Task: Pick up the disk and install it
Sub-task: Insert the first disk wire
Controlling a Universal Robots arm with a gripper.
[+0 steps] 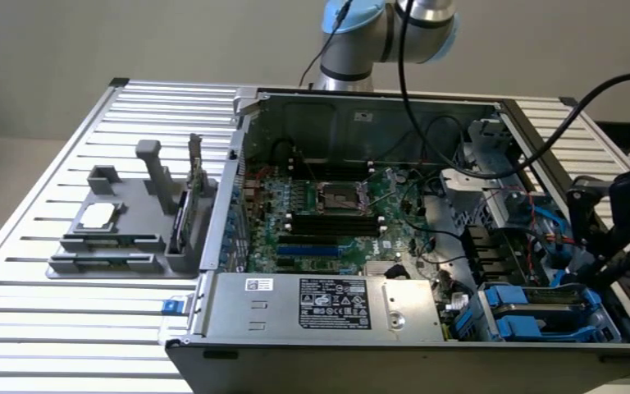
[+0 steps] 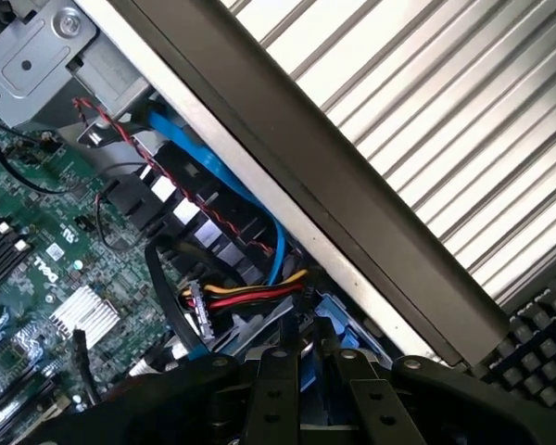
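Pincer [image 1: 605,264] hangs low over the near corner of the open computer case [image 1: 370,98], on the exterior view's right, above the drive bay. Disk [image 1: 545,297]: judged to be the flat slab in a blue frame lying in that bay, directly beneath the pincer, touching it or nearly so. Its long axis seems to run across the case toward the power-supply box [image 1: 331,302], not certain. The pincer is mostly shut; whether it is pinching the frame: cannot tell. Only one arm, so no choice of reach. The exterior view gives the layout: bay, motherboard [image 1: 337,213], and the grey parts fixture [image 1: 118,238] well apart on the table [image 1: 30,328]. The wrist view gives the close quarters: blue plastic just under the pincer [image 2: 310,394]. A power connector with yellow, red and black wires [image 2: 246,295] and a blue data cable [image 2: 224,181] crowd that spot. The case wall [image 2: 352,232] runs just beside.
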